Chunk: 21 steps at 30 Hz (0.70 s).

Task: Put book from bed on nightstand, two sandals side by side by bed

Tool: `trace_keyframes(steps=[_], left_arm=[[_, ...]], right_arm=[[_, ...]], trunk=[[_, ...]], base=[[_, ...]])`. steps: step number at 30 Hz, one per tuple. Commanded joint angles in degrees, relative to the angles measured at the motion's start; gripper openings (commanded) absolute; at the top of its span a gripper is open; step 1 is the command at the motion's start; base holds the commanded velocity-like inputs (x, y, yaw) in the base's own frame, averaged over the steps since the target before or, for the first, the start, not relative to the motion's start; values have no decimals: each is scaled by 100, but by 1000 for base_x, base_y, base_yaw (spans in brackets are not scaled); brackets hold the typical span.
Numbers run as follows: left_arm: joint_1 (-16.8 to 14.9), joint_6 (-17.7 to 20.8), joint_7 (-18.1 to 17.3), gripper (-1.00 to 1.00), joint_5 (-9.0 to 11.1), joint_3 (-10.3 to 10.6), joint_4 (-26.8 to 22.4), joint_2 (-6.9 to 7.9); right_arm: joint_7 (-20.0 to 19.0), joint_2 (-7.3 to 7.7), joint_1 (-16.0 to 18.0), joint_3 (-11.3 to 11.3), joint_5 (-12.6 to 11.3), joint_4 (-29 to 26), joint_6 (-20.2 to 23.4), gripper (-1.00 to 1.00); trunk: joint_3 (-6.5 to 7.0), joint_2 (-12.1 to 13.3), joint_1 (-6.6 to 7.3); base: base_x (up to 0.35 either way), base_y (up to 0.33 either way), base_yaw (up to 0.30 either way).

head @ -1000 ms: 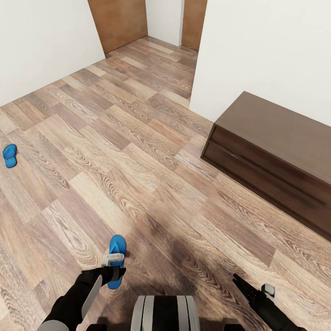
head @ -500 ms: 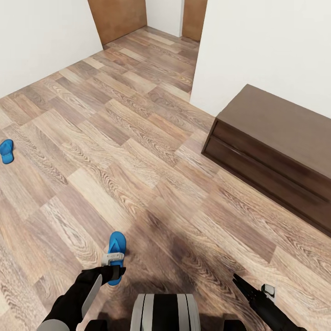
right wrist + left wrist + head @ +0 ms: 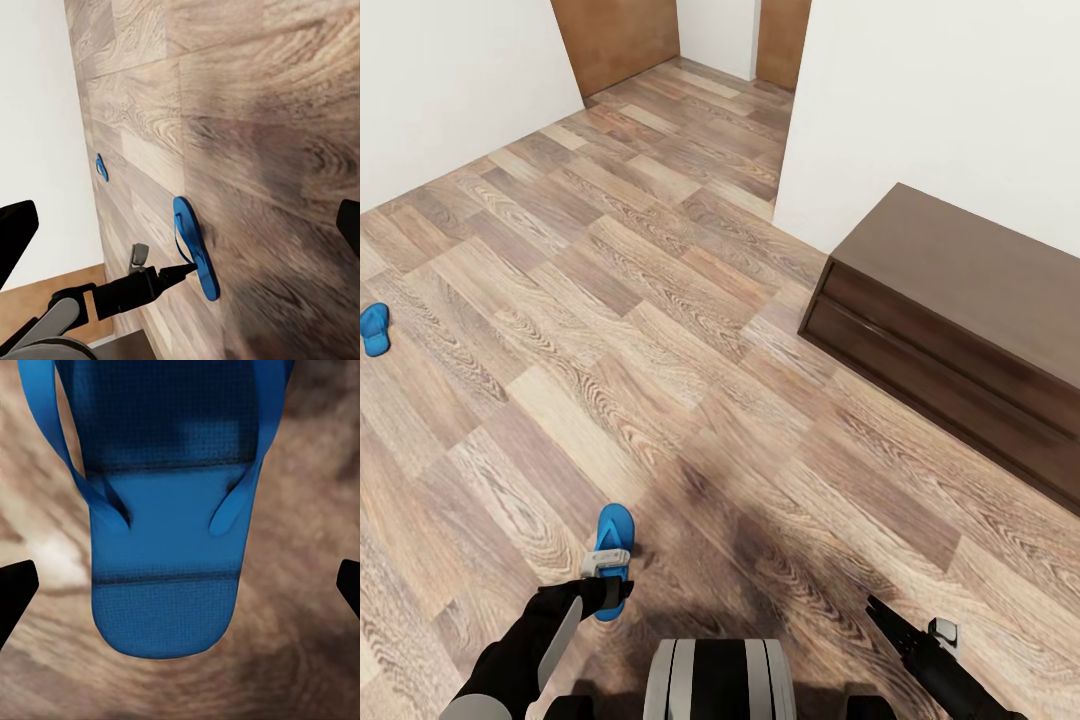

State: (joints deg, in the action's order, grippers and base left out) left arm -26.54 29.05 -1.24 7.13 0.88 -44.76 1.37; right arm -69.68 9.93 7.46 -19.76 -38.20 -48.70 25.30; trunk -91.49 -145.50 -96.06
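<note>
One blue sandal (image 3: pixel 613 540) lies on the wood floor just ahead of my base. My left gripper (image 3: pixel 618 592) hovers over its near end, open. In the left wrist view the sandal (image 3: pixel 169 510) lies between the two spread fingertips (image 3: pixel 15 592), which are not touching it. The second sandal (image 3: pixel 373 328) lies far off at the left edge. My right gripper (image 3: pixel 882 615) hangs low at the right, open and empty; its camera sees the near sandal (image 3: pixel 196 247) and the far sandal (image 3: pixel 100 166). The book, bed and nightstand are out of view.
A long dark-brown cabinet (image 3: pixel 960 320) with drawers stands against the white wall on the right. An open doorway (image 3: pixel 720 60) with brown doors leads out at the back. A white wall (image 3: pixel 450 90) bounds the left side.
The head view shifted slightly a second ago, so everything slid a little up and left in the picture. Since then nothing has moved; both arms hold their poses.
</note>
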Motion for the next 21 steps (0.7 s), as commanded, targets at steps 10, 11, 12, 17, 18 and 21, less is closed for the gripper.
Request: trace_keyframes(steps=[10, 11, 12, 17, 18, 21], left_arm=[[-1, 35, 9, 100, 52, 7, -7, 4], [-1, 40, 9, 100, 52, 8, -7, 4], [-1, 41, 9, 100, 52, 8, -7, 4], [-1, 49, 9, 100, 52, 9, -7, 4], [-1, 51, 9, 100, 52, 9, -7, 4], [-1, 57, 9, 100, 52, 9, -7, 4]], right_arm=[[-11, 0, 1, -2, -22, 1, 54, 100], [-14, 0, 1, -2, -21, 1, 54, 100], [-15, 0, 1, -2, -21, 1, 54, 100], [-20, 0, 1, -2, -21, 1, 54, 100], [-23, 0, 1, -2, -21, 1, 54, 100], [-33, 0, 1, -2, -21, 1, 54, 100]], trunk=[[-3, -1, 1], [-3, -1, 1], [-3, -1, 1], [-3, -1, 1], [-3, -1, 1], [-3, -1, 1]], base=[[0, 0, 0], [0, 0, 0], [0, 0, 0], [18, 0, 0], [53, 0, 0], [72, 0, 0]])
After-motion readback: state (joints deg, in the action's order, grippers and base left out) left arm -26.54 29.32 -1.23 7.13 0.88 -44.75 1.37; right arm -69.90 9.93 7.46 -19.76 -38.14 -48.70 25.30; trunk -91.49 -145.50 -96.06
